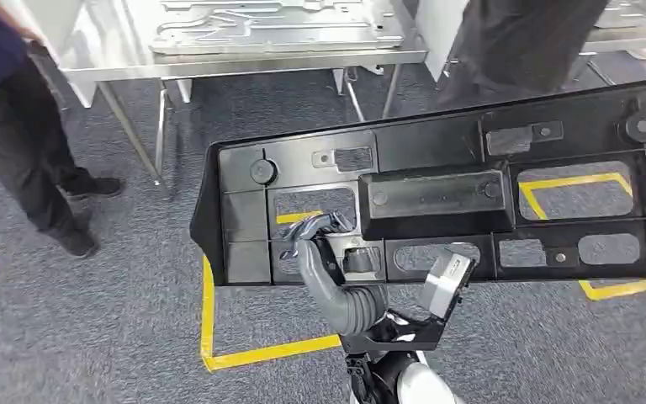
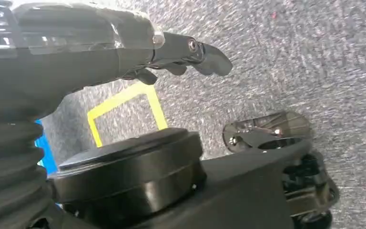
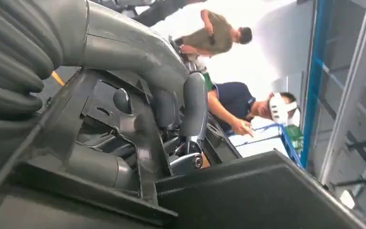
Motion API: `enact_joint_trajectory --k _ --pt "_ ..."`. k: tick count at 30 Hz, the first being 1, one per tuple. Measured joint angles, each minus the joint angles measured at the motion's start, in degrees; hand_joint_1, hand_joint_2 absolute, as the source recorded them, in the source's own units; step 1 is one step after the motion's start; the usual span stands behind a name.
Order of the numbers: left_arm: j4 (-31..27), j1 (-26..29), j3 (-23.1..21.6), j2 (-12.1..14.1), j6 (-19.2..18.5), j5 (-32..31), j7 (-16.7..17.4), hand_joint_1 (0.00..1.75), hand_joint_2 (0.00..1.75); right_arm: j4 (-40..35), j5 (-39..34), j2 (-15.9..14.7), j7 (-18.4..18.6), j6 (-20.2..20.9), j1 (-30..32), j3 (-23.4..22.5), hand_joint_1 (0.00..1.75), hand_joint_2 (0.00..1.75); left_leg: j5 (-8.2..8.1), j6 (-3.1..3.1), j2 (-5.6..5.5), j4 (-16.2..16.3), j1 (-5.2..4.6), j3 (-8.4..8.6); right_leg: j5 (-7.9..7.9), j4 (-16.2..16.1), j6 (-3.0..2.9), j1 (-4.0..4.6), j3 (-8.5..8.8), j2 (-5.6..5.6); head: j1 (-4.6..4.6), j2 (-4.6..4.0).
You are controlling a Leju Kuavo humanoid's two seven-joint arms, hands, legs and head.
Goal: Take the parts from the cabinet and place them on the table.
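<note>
— Right hand (image 1: 315,236) first, since it's closest: what is it doing?

— It reaches up from the near edge and grasps the black panel (image 1: 437,202). Its fingers hook through a cut-out near the panel's left end. The right wrist view shows the thumb and dark fingers wrapped around a rib of the panel.

— Where is the panel, then?

— It's in the air over the carpet (image 1: 92,337), held broadside and tilted so that its right end sits higher and runs out of the head view. It's well short of the table (image 1: 244,63), which stands far off, past the panel's left end.

— And the left hand (image 2: 124,43)?

— It hangs over the floor with its fingers stretched out and loose, nothing in them.

— Is there anything on the table?

— A pressed metal sheet (image 1: 269,25) lies flat on it.

— What else is around?

— Yellow tape (image 1: 244,358) marks boxes on the carpet under the panel. 2 people stand by — one (image 1: 17,126) in dark trousers at the far left, and another (image 1: 513,42) in dark clothes at the far right, beside the table.
</note>
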Motion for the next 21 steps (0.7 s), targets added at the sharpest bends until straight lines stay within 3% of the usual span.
enact_joint_trajectory --k 1,3,4,5,6,7,8,9,10,11,12,14,15,17,18,19,20,21 --pt "0.0 0.0 0.0 0.0 0.0 0.1 0.0 0.0 1.75 0.0 0.1 0.0 0.0 0.0 0.0 0.0 1.75 1.75 0.06 0.08 -0.63 0.0 -0.21 0.04 2.17 -2.3 -0.52 0.11 0.98 0.13 0.2 0.0" --pt "0.0 0.0 0.0 -0.1 -0.3 0.3 -0.2 0.0 1.75 0.0 0.3 0.0 0.0 -0.1 -0.1 0.0 1.75 1.75 0.12 0.18 -1.41 0.0 -0.65 0.26 7.24 -10.9 -1.89 0.67 4.59 0.42 0.65 0.0" --pt "0.0 0.1 0.0 -0.3 -0.5 0.4 -0.4 0.0 1.75 0.0 0.3 0.0 0.0 -0.2 -0.2 0.0 1.75 1.75 0.16 0.22 -1.68 -0.1 -0.3 0.16 9.14 -16.4 -3.49 1.52 6.71 1.17 0.7 0.0" --pt "0.0 0.1 0.0 -0.5 -0.7 0.7 -0.8 0.0 1.75 0.0 0.3 0.0 0.0 -0.2 -0.2 0.0 1.75 1.75 0.32 0.17 -2.05 0.0 -0.61 -0.19 9.16 -17.3 -3.92 1.5 7.03 1.11 -0.22 0.0" --pt "-0.1 0.1 0.0 -0.6 -1.2 1.2 -1.0 0.0 1.75 0.0 0.2 0.0 0.0 -0.2 -0.3 0.0 1.75 1.75 0.41 -0.11 -2.01 0.1 -0.35 -0.54 9.26 -17.7 -3.71 1.88 7.02 1.12 0.09 0.0" --pt "-0.1 0.2 0.0 -0.7 -1.7 2.2 -1.1 0.0 1.75 0.0 -0.1 0.0 0.0 -0.2 -0.3 0.0 1.75 1.75 0.1 0.6 -1.88 0.3 -0.48 -0.71 8.58 -18.7 -2.15 1.59 7.36 1.03 0.57 0.0" --pt "-0.1 0.4 0.0 -0.8 -2.5 3.5 -1.5 0.0 1.75 0.0 -0.4 0.0 0.0 -0.1 -0.1 0.1 1.75 1.75 0.07 0.52 -1.6 0.3 -0.51 -0.67 8.99 -18.6 0.99 1.29 7.28 1.14 0.59 0.0" --pt "-0.1 0.5 0.1 -0.8 -2.8 4.4 -1.9 0.0 1.75 0.0 -0.8 0.0 0.0 -0.1 -0.1 0.1 1.75 1.75 0.08 0.51 -1.46 0.2 -0.48 -0.61 8.81 -18.6 -0.39 1.38 7.35 1.19 0.17 0.0" --pt "-0.1 0.5 0.2 -0.8 -3.0 5.4 -2.0 0.0 1.75 0.0 -0.9 0.0 0.0 -0.1 -0.1 0.1 1.75 1.75 -0.26 1.36 -1.34 0.2 -0.88 -0.5 8.97 -19.3 0.21 1.12 7.49 1.2 0.07 0.0" --pt "0.0 0.5 0.2 -0.8 -3.2 6.2 -2.2 0.0 1.75 0.0 -1.1 -0.1 0.1 -0.2 0.0 0.0 1.75 1.75 -0.34 2.04 -1.23 -1.2 -0.68 -0.16 10.15 -18.3 0.45 1.08 7.75 1.2 -0.24 0.0" --pt "0.0 0.6 0.3 -0.7 -3.6 7.4 -2.5 0.0 1.75 0.0 -1.2 -0.1 0.2 -0.2 -0.1 0.0 1.75 1.75 -0.32 2.29 -1.2 -2.2 -0.76 0.73 10.82 -18.2 0.84 1.04 7.93 1.18 -0.39 0.0" --pt "0.0 0.8 1.2 -0.7 -4.6 11.1 -3.3 0.0 1.75 0.0 -1.3 -0.1 0.2 -0.2 -0.2 0.0 1.75 1.75 -0.07 2.44 -0.97 -3.4 -0.33 2.96 9.17 -16.4 0.97 0.99 7.26 1.03 -0.48 0.0" --pt "0.0 0.8 1.8 -0.8 -5.2 12.9 -3.9 0.0 1.75 0.0 -1.3 -0.1 0.2 -0.2 -0.3 0.1 1.75 1.75 -0.29 2.47 -0.75 -3.4 -0.34 3.21 7.44 -13.5 1.29 0.83 5.64 1.03 -0.31 0.0" --pt "0.0 1.0 2.9 -0.9 -6.3 15.5 -4.7 0.0 1.75 0.0 -1.3 -0.2 0.4 -0.2 -0.2 0.1 1.75 1.75 -0.93 2.01 -0.1 -3.4 -0.27 3.72 3.38 -4.9 1.85 0.25 0.34 1.0 -0.04 0.0" --pt "0.0 1.3 3.4 -0.9 -6.5 16.1 -4.9 0.0 1.75 0.1 -1.3 -0.2 0.4 -0.2 0.0 0.1 1.75 1.75 -1.32 1.76 0.21 -3.4 -0.17 4.08 2.79 -2.3 2.22 -0.06 -1.51 0.96 -0.17 0.0" --pt "0.0 1.4 3.8 -0.9 -6.6 16.5 -4.9 0.0 1.75 0.2 -1.3 -0.3 0.4 -0.2 0.1 0.1 1.75 1.75 -1.74 1.39 0.39 -3.3 0.04 4.65 3.71 -2.3 2.57 -0.35 -1.93 0.9 -0.17 0.0" --pt "0.0 1.6 4.2 -0.8 -6.7 16.7 -5.0 0.0 1.75 0.2 -1.2 -0.4 0.5 -0.2 0.2 0.1 1.75 1.75 -2.2 0.75 0.43 -3.3 0.32 5.41 6.2 -5.0 3.0 -0.78 -1.19 0.79 -0.22 0.0" --pt "0.0 1.5 4.7 -0.9 -6.8 16.8 -5.0 0.0 1.75 0.2 -1.2 -0.3 0.5 -0.2 0.3 0.1 1.75 1.75 -2.82 0.18 0.38 -3.3 0.62 6.28 8.86 -9.5 3.33 -1.23 0.59 0.76 -0.22 0.0"
